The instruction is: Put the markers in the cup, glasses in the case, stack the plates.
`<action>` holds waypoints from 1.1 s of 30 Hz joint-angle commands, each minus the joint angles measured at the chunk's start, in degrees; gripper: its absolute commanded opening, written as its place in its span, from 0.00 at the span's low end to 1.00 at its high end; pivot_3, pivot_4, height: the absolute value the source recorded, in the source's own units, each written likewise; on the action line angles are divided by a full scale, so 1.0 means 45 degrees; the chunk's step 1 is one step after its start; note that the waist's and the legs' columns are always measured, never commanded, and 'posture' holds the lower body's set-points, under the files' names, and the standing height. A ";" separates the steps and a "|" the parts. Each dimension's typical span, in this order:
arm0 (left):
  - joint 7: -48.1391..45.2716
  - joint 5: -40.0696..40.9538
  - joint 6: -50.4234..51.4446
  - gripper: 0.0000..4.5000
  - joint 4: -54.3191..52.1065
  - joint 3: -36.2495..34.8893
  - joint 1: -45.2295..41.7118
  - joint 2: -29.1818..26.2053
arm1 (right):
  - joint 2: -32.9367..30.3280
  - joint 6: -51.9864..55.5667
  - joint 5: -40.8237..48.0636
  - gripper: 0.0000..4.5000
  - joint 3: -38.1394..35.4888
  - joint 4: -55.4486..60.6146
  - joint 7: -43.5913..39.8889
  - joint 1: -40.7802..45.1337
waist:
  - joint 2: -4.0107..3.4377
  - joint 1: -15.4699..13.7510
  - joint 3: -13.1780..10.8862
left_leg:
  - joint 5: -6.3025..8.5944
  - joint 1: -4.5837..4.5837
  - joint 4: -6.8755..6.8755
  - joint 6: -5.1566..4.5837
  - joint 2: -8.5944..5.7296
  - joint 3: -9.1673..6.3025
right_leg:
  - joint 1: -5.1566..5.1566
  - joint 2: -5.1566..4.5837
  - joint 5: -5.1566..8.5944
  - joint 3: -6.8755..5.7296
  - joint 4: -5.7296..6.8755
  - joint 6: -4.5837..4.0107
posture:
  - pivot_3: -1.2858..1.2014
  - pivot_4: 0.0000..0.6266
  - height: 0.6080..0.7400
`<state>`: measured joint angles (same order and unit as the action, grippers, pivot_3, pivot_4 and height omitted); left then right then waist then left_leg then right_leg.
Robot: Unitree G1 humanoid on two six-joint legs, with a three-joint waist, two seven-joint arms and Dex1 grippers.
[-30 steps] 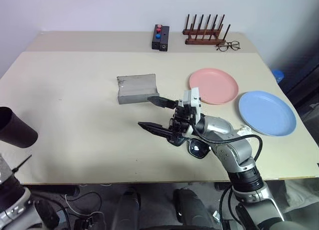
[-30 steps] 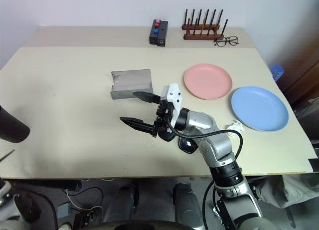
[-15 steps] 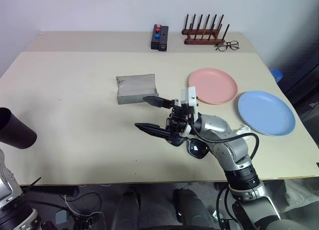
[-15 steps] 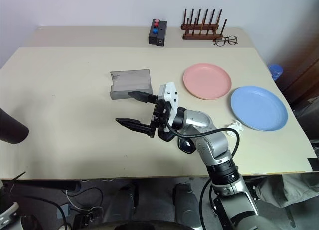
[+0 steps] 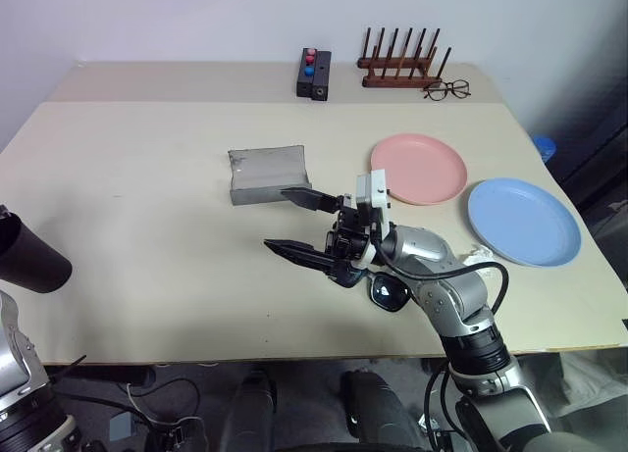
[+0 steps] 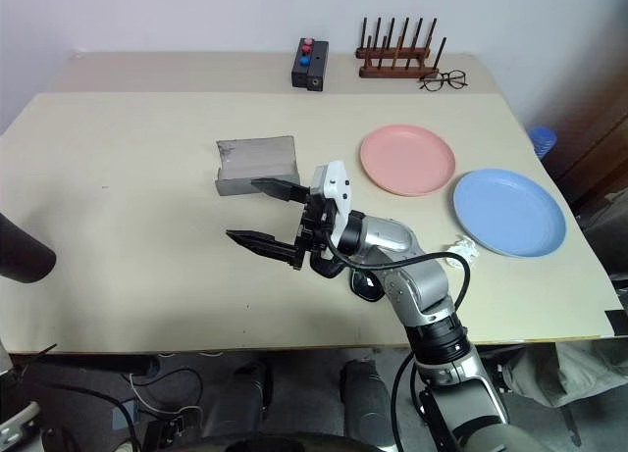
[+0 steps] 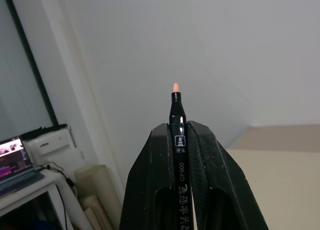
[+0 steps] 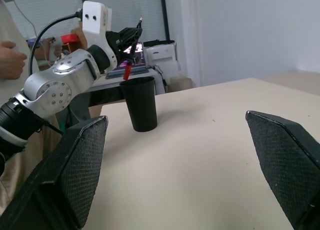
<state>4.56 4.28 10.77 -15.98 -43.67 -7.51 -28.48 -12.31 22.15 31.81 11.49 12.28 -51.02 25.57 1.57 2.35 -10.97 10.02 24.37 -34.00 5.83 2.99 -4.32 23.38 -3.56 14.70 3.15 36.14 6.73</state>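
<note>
Markers: one black-barrelled marker with a pale orange tip is clamped between the left hand's two black fingers, tip poking out past them. In the right wrist view the left hand sits just above the cup, with a red marker hanging at the cup's mouth; can't tell whether it touches the rim.

Cup stands at the worktop's near left edge, well apart from everything else.

Right hand hovers over the middle of the worktop, fingers spread wide, nothing between them, pointing left.

Sunglasses lie on the worktop partly under the right forearm, only one dark lens and some frame visible.

Grey case sits open, just beyond the right hand's far finger.

Pink plate and blue plate lie side by side on the right, close but not stacked.

At the far edge: a small black box with red and blue buttons, a wooden peg rack, and thin wire-rimmed spectacles just beside the rack. A person's hand shows behind the robot's left arm in the right wrist view.
</note>
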 commanded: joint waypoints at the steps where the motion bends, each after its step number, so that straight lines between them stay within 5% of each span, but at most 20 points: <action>1: 0.0226 -0.0062 -0.0076 0.37 -0.0324 0.0058 -0.0150 -0.0042 | 0.0118 -0.0058 0.0227 1.00 -0.0041 0.0585 0.0026 -0.0017 | 0.0000 0.0003 0.0000 | 0.0000 0.0000 0.0000 0.0000 0.0000 -0.0001 | 0.0000 0.0000 0.0000 0.0000 0.0000 0.0000 | 0.52 0.24 0.99; 4: 0.0329 -0.0033 0.0040 0.68 -0.0358 0.0085 -0.0193 -0.0027 | 0.0117 -0.0053 0.0223 1.00 -0.0038 0.0594 0.0045 -0.0035 | 0.0000 0.0008 0.0000 | 0.0000 0.0000 0.0000 0.0000 0.0000 -0.0001 | 0.0001 0.0001 0.0000 0.0000 0.0000 0.0000 | 0.52 0.24 0.99; 20: 0.0112 0.0570 0.0698 0.68 -0.0729 0.0858 -0.0985 -0.0050 | 0.0074 -0.0024 0.0176 1.00 -0.0020 0.0535 0.0048 -0.0006 | 0.0001 -0.0043 0.0000 | 0.0000 0.0000 0.0000 0.0000 0.0000 0.0000 | 0.0000 0.0001 0.0000 0.0000 0.0000 0.0000 | 0.52 0.24 0.99; 27: -0.3337 0.3558 0.4419 0.68 -0.1995 0.4212 -0.2136 -0.0648 | -0.0144 -0.0311 -0.0336 1.00 -0.0122 0.0182 0.0148 0.0193 | -0.0002 -0.0066 -0.0001 | 0.0000 0.0002 -0.0006 0.0001 -0.0002 0.0000 | -0.0004 0.0000 -0.0001 0.0001 0.0001 0.0002 | 0.52 0.24 0.99; 31: -0.6158 0.4437 0.6670 0.97 -0.1668 0.7052 -0.2622 -0.2065 | -0.0777 -0.0496 -0.1036 1.00 -0.0199 -0.0138 0.0057 0.0446 | -0.0015 0.0035 -0.0009 | 0.0000 0.0003 0.0001 -0.0001 -0.0002 -0.0001 | 0.0004 0.0002 0.0000 0.0002 0.0004 0.0003 | 0.52 0.24 0.99; 33: -0.7062 0.4387 0.7247 0.99 -0.0483 0.8148 -0.3581 -0.2424 | -0.1366 -0.0606 -0.1374 1.00 -0.0271 -0.0264 -0.0168 0.0613 | -0.0020 0.0035 -0.0013 | -0.0001 0.0004 0.0001 -0.0002 -0.0001 -0.0001 | 0.0011 0.0003 0.0001 0.0002 0.0007 0.0002 | 0.52 0.24 0.99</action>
<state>-23.90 23.89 41.78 -20.46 -8.98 -20.67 -37.84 -17.39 20.76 26.68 11.41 10.61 -50.96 26.86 1.48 2.50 -11.03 10.02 24.39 -34.00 5.82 2.98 -4.33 23.43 -3.54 14.71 3.16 36.18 6.73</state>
